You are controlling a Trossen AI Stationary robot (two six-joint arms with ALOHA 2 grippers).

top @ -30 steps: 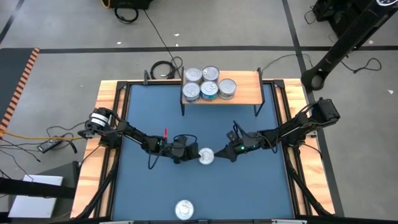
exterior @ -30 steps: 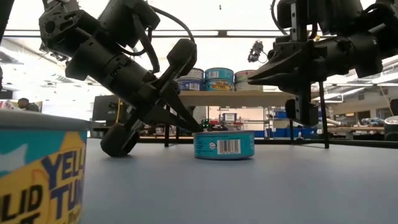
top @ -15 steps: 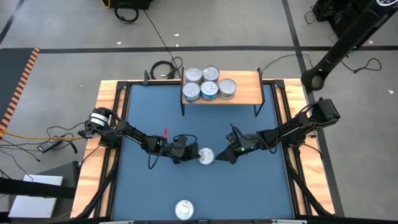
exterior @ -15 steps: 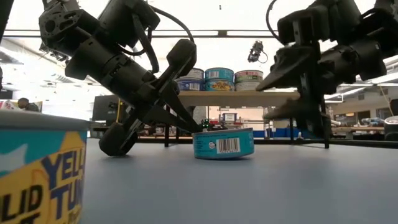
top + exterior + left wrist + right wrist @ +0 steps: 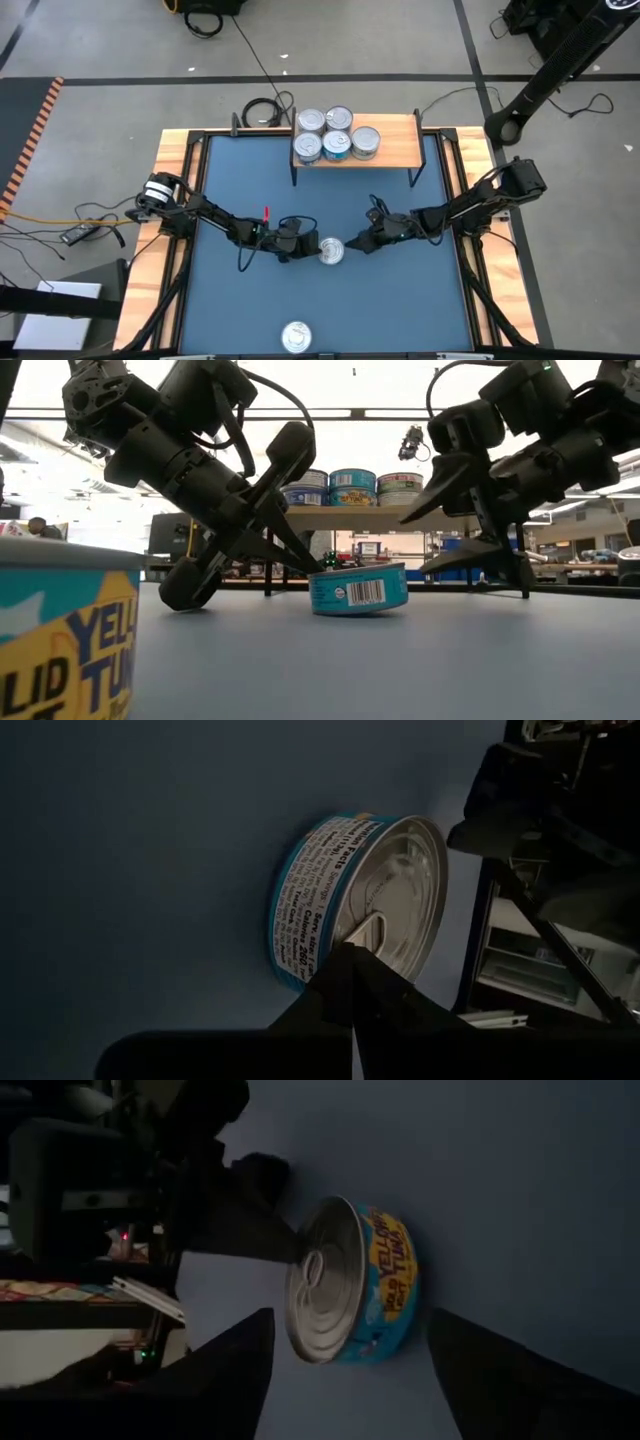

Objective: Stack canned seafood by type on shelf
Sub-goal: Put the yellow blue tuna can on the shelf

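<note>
I have one can near the middle of the blue table, and in the low view it sits slightly tilted, its right edge lifted off the surface. My left gripper is down at that can's left side, fingers pressed together with nothing between them; the tips touch the lid's rim next to the pull tab, which the left wrist view shows plainly. My right gripper is just right of the same can, fingers spread wide, one high and one low in the low view. The right wrist view has the can framed between those two fingers, but they are not touching it, so this hand holds nothing.

The shelf stands at the far edge of the table, near the middle. Several cans sit grouped on its left half; its right half is bare wood.

Another can rests alone at the near edge of the table, well apart from both grippers. It fills the left corner of the low view, showing a teal and yellow label.
</note>
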